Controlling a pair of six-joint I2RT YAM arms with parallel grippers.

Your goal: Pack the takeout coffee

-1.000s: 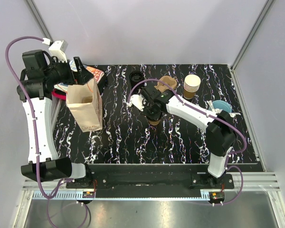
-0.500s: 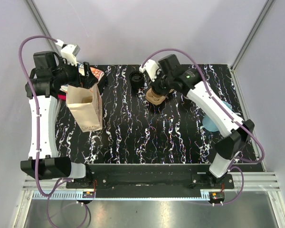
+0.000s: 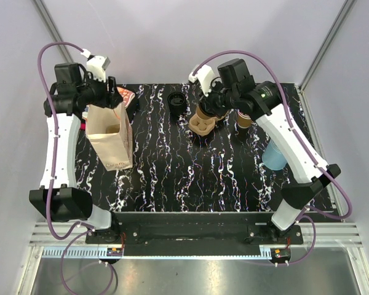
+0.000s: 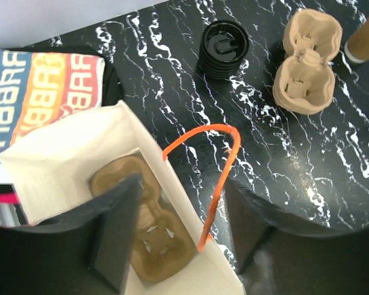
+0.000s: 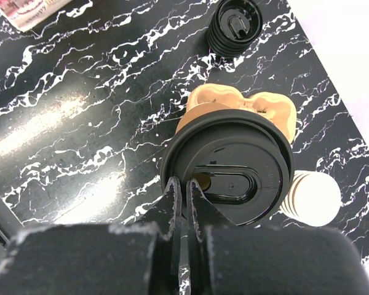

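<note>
Right end effector [image 5: 183, 187] is pinching fully closed on the near rim of the coffee [image 5: 234, 172] lid, holding the cup over the carrier [image 5: 277, 110] on the counter [image 5: 80, 92]; can't tell if it's touching. My read: cup is probably handling light, with a thin paper wall denting easily and a slick lid risking popping off. Gripping the body under the lid is looking safer. Left end effector [image 4: 183, 203] is sitting open, straddling the bag [image 4: 67, 153] wall.
</note>
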